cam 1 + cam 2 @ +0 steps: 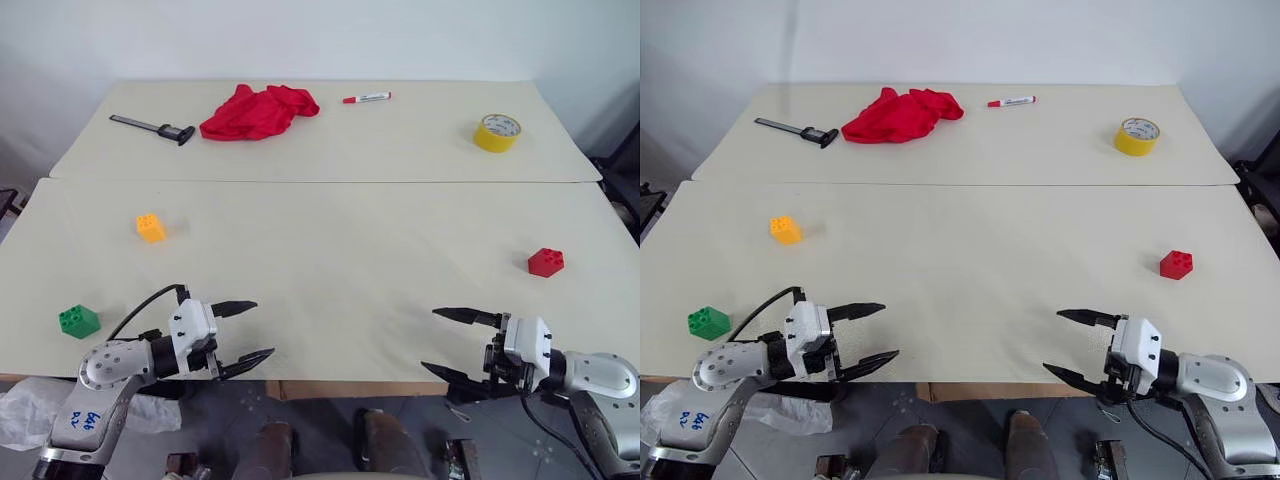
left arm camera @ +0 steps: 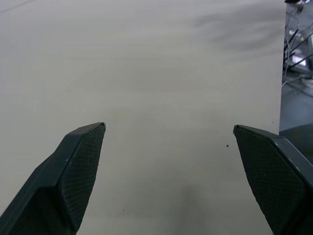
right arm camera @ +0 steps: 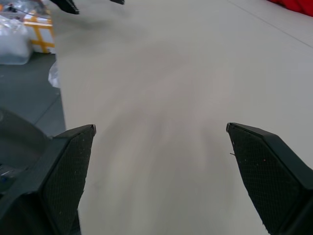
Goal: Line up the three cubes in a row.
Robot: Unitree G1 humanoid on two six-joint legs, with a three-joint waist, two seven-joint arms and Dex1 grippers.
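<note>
Left eye view: both claws released, left claw (image 1: 254,330), right claw (image 1: 433,341); red cloth (image 1: 258,111), tape roll (image 1: 497,132) far back.

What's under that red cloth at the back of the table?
The red cloth lies crumpled on the far table, between a caliper and a marker. Whatever is beneath is covered; nothing sticks out at its edges.
</note>
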